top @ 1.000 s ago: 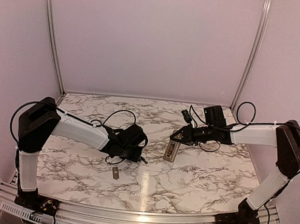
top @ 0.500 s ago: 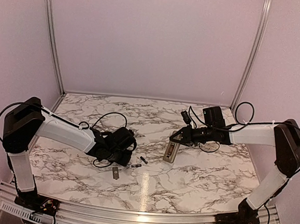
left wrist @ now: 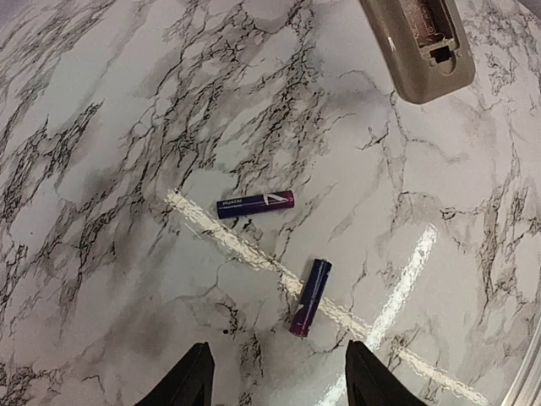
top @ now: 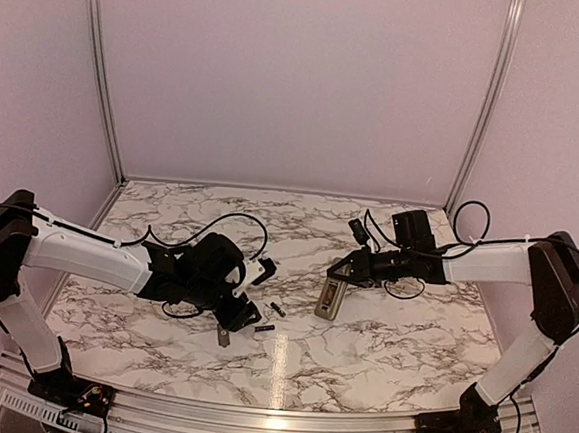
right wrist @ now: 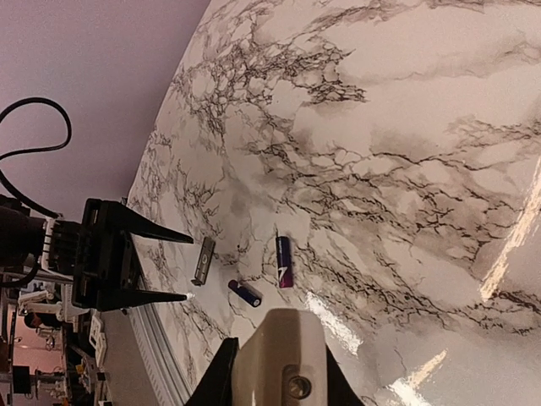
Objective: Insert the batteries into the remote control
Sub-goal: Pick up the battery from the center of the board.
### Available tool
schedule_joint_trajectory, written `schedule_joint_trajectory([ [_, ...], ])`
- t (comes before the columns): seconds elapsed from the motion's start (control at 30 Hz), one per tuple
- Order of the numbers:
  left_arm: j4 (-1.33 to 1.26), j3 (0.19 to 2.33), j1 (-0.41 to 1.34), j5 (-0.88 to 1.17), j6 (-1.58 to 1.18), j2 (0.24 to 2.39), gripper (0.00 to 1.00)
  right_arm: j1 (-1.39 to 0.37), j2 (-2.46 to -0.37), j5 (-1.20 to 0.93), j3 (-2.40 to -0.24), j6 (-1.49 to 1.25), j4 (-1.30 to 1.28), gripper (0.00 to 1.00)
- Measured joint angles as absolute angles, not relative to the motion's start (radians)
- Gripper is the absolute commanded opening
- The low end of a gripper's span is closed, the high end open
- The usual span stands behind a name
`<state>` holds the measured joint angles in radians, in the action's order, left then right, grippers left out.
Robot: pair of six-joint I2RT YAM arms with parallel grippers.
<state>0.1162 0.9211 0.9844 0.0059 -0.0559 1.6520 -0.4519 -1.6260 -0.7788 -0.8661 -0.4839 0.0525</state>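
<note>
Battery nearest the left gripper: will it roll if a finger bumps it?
Probably: the battery is a smooth cylinder lying sideways on the glossy table, so a bump across its length would likely roll it. It looks rigid, so the left gripper could pinch firmly, though the slick casing may slip.

**Marble-look counter in a pale lilac booth**

A glossy white counter [top: 379,359], veined with grey and black, fills the lower half of the overhead view. Behind it rises a plain pale lilac back wall [top: 300,77]. A left wall [top: 30,76] and a right wall [top: 570,98] in the same colour close the sides. A slim silver left post [top: 102,71] and right post [top: 489,102] stand at the back corners. A ribbed metal rail [top: 273,428] runs along the near edge. A bright streak [top: 280,361] of reflected light crosses the counter's front middle.
</note>
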Motion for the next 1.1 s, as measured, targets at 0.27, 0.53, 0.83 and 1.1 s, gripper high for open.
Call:
schedule_joint_trajectory([
  [0.27, 0.117, 0.921, 0.997, 0.069, 0.102, 1.669, 0.51, -0.451, -1.571, -0.803, -0.827, -0.464, 0.067, 0.00],
  [0.53, 0.117, 0.952, 1.010, 0.060, 0.191, 1.742, 0.45, -0.451, -1.552, -0.812, -0.822, -0.443, 0.074, 0.00],
  [0.83, 0.117, 1.015, 1.023, 0.047, 0.268, 1.803, 0.38, -0.451, -1.551, -0.819, -0.810, -0.439, 0.073, 0.00],
  [1.1, 0.141, 1.054, 1.037, 0.035, 0.308, 1.876, 0.22, -0.451, -1.536, -0.822, -0.808, -0.431, 0.073, 0.00],
])
